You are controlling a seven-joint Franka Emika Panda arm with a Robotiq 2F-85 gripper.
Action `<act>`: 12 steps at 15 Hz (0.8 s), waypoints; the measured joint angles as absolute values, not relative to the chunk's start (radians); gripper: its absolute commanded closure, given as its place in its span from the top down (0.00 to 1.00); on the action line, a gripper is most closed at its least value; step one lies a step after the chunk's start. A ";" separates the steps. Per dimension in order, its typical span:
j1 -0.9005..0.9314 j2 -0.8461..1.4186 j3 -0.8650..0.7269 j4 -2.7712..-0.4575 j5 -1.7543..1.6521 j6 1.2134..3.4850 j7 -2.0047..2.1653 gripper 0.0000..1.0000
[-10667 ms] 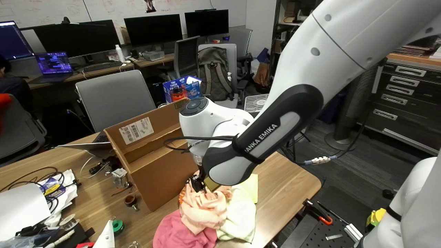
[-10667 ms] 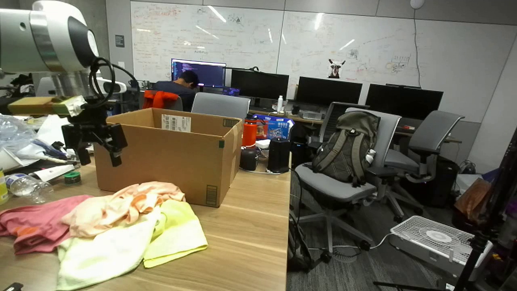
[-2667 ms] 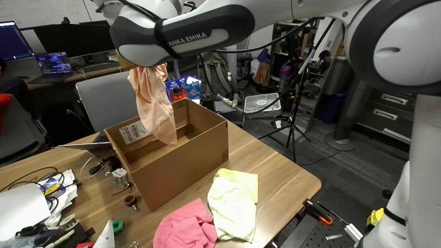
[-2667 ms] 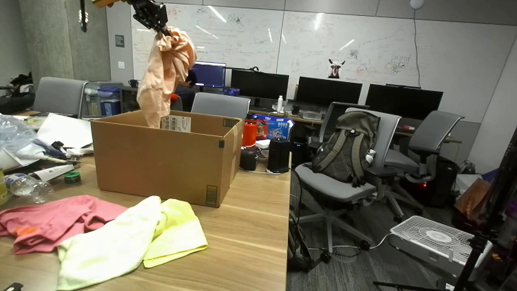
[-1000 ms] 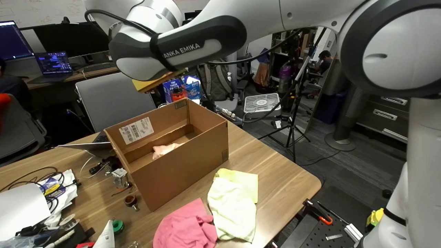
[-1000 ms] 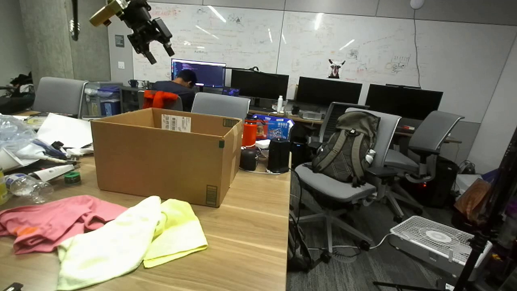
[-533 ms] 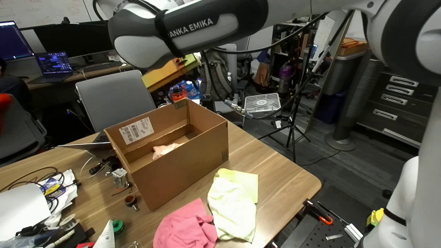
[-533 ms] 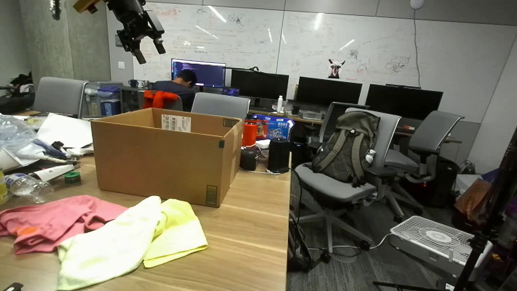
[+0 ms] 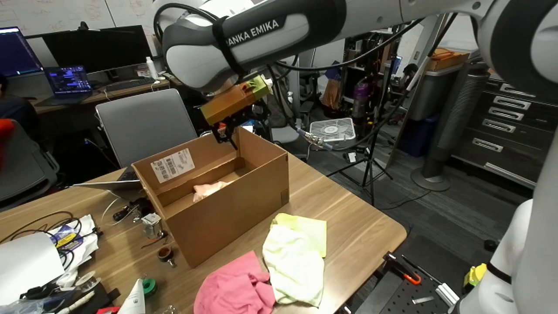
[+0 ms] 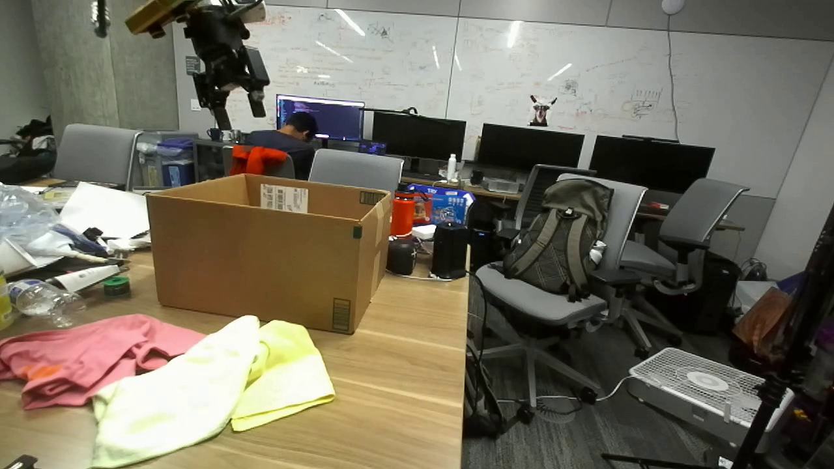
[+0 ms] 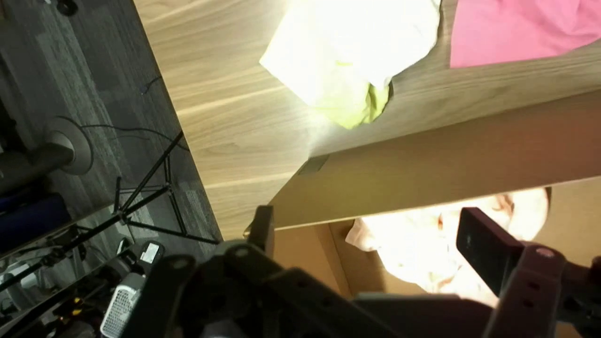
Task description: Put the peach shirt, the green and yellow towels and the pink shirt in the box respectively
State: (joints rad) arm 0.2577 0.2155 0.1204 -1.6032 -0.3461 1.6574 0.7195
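Claw (image 10: pixel 240 114) hangs above the box (image 10: pixel 254 257), jaws spread wide apart, nothing between them; the peach shirt (image 11: pixel 422 249) lies crumpled inside the box below, so that step looks done. Next, I judge, comes the green towel (image 10: pixel 176 391), which overlaps the yellow towel (image 10: pixel 290 378) on the table (image 10: pixel 397 371), just outside the box; the pink shirt (image 10: pixel 98 352) lies along the green towel's other side. Both towels should prove light, limp and thin, neither slippery nor fragile; flat stretches will give little to pinch, so the puckered fold where green meets yellow seems the best hold, taken low against the table; a pinch there might lift both at once, and trailing ends could catch the box's rim or tug the pink shirt along. As for place: both towels lie lower than the claw and off to one side, beyond the box wall nearest them; the claw would have to clear that wall, then come down; glare in the wrist view washes out much of the green towel, so its folds are hard to read there.
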 measured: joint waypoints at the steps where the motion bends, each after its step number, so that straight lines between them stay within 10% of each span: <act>1: 0.249 0.216 0.119 -1.617 -0.330 1.657 0.714 1.00; 12: 0.184 0.144 0.107 -1.786 -0.267 1.714 0.673 1.00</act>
